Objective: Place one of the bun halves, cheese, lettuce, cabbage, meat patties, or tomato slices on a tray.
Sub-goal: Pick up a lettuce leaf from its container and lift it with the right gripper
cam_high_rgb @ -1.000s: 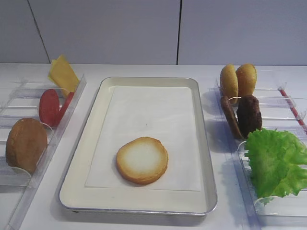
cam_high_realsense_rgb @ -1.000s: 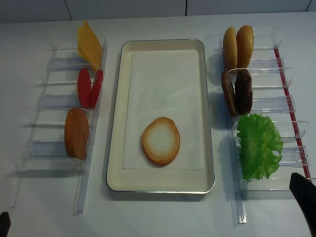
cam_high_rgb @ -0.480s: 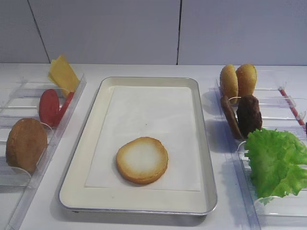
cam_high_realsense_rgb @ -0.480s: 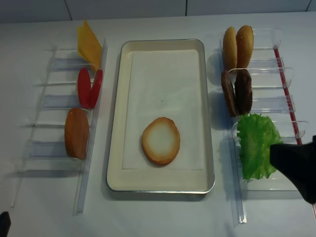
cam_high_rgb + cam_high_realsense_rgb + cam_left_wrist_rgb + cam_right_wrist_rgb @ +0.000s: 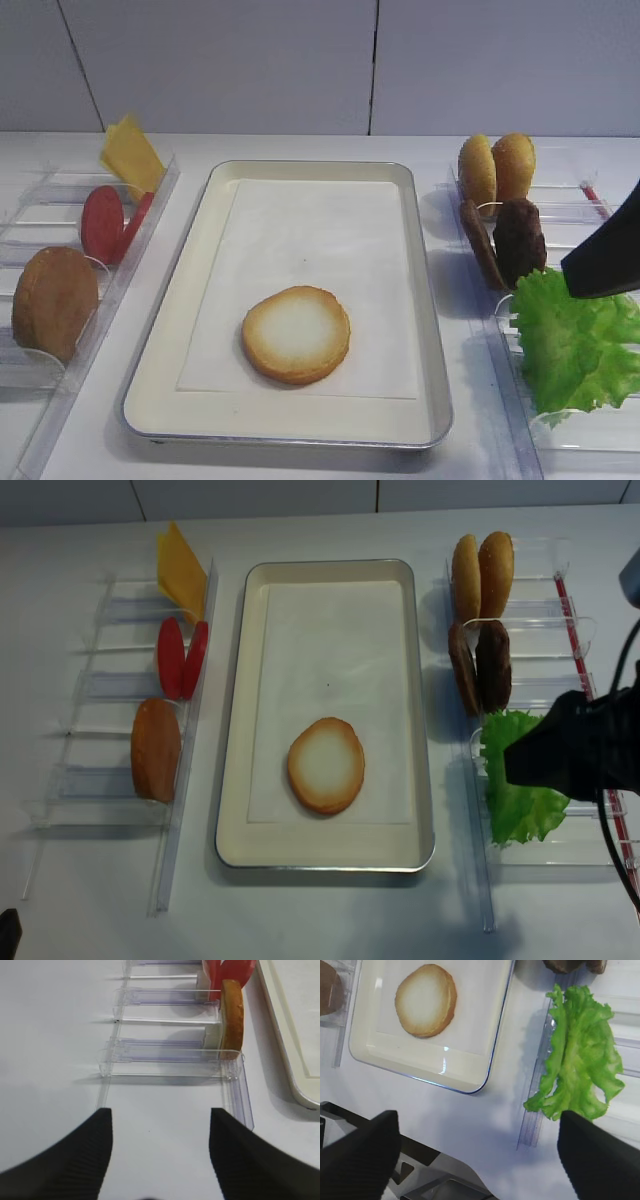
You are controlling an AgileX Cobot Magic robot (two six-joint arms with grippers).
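Right now the tray (image 5: 170, 330) sits mid-tabletop (image 5: 330, 920) with one bun half (image 5: 296, 334) lying cut face up on its paper liner, toward the near end. The rest of the liner is bare.

Along the right side a row of clear bins (image 5: 575, 640) holds, from far to near, two more buns (image 5: 496, 167) standing on edge, two patties (image 5: 518, 238) on edge, and a loose green leaf (image 5: 575, 345) lying in the nearest bin. From the right wrist view the leaf (image 5: 582, 1060) drapes over the bin's edge toward the tray's near right corner.

The right gripper (image 5: 475, 1152) hangs above the leaf; in the overhead view its dark body (image 5: 575, 745) covers the leaf's right part. Its fingers (image 5: 360, 1147) stand wide apart with nothing between them, and I cannot tell whether they touch the leaf.

On the left side another row of bins (image 5: 120, 685) carries yellow cheese (image 5: 130, 155) leaning at the far end, then two red tomato slices (image 5: 103, 224) on edge, then a browned bun (image 5: 53, 302) on edge nearest.

The left gripper (image 5: 160, 1147) is well above bare tabletop at the near left, just short of the left bins. Its fingers (image 5: 75, 1155) are spread wide and hold nothing. In the overhead view only a dark tip shows at the near left corner.
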